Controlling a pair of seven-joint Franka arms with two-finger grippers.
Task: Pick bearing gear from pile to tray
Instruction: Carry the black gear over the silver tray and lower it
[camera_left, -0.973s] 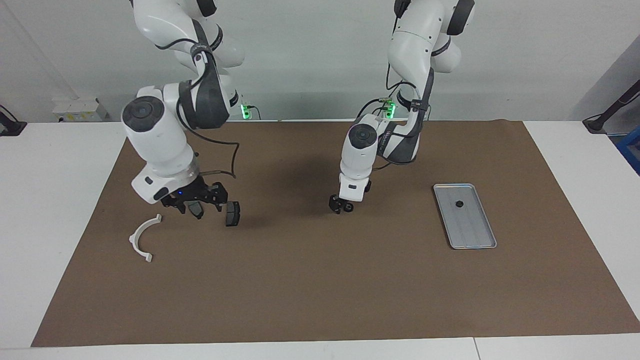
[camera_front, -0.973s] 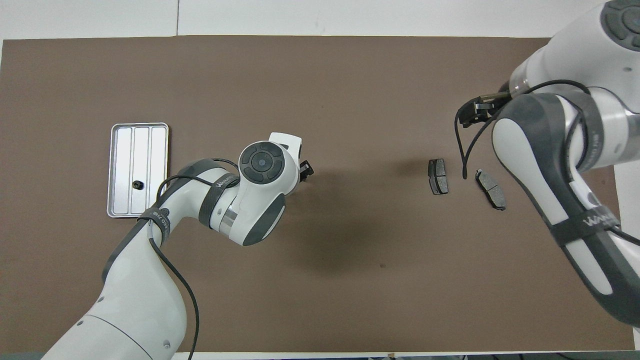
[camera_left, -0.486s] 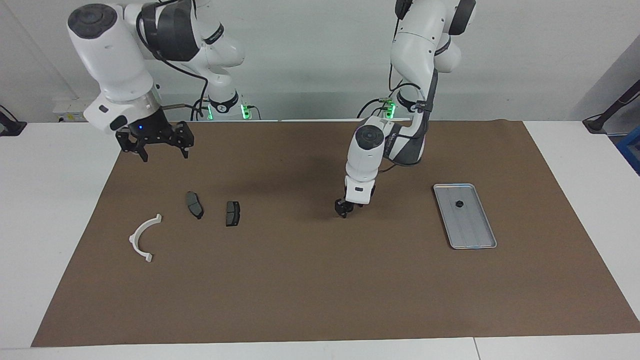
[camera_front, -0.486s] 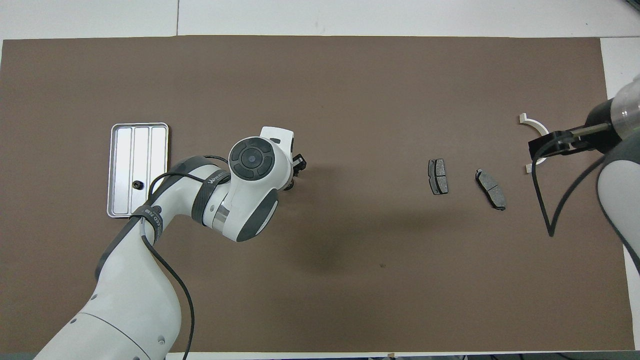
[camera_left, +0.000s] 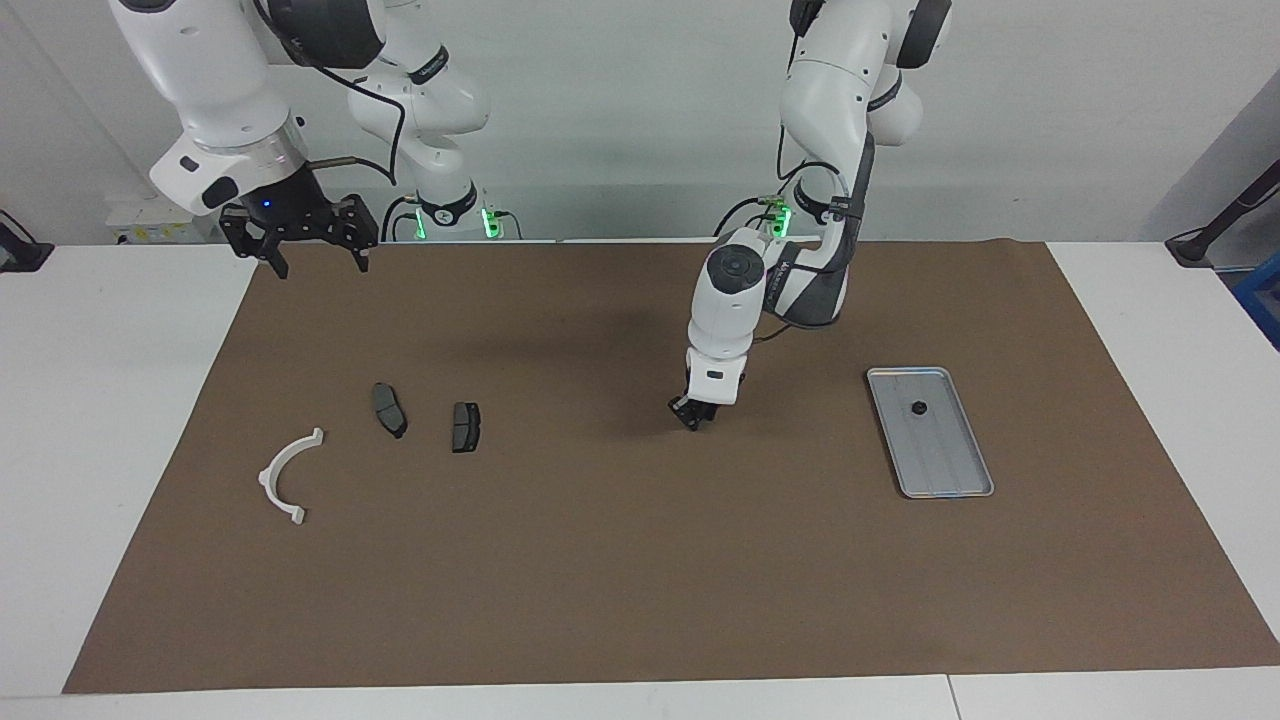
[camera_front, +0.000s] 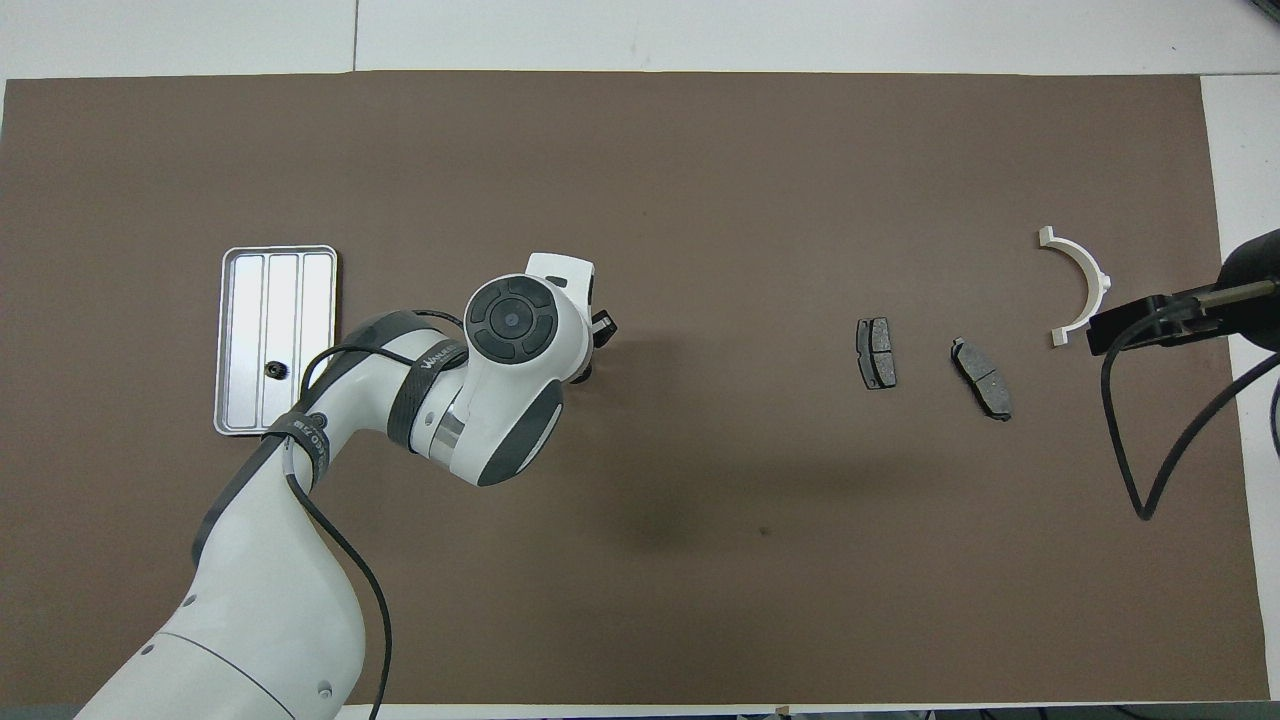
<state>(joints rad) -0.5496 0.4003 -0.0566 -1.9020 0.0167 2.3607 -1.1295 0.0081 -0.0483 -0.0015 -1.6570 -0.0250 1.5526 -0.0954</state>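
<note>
The left gripper (camera_left: 690, 415) is low over the mat, at nine o'clock from the tray (camera_left: 960, 478); its grip I cannot tell. I think it is grabbing a gear. Next, carry it to the tray. The right gripper (camera_left: 300, 245) waits, wide open, empty.

White table (camera_left: 120, 420), brown mat (camera_left: 640, 560), grey wall (camera_left: 620, 110)

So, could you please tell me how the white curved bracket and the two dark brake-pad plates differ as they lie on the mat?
The white bracket is a pale open half-ring; the two brake-pad plates are dark grey, solid and flat. The bracket is clearly larger than either plate. It lies closest to the right arm's end of the table, the plates more toward the middle. All three rest on the brown mat, apart and untouched.
</note>
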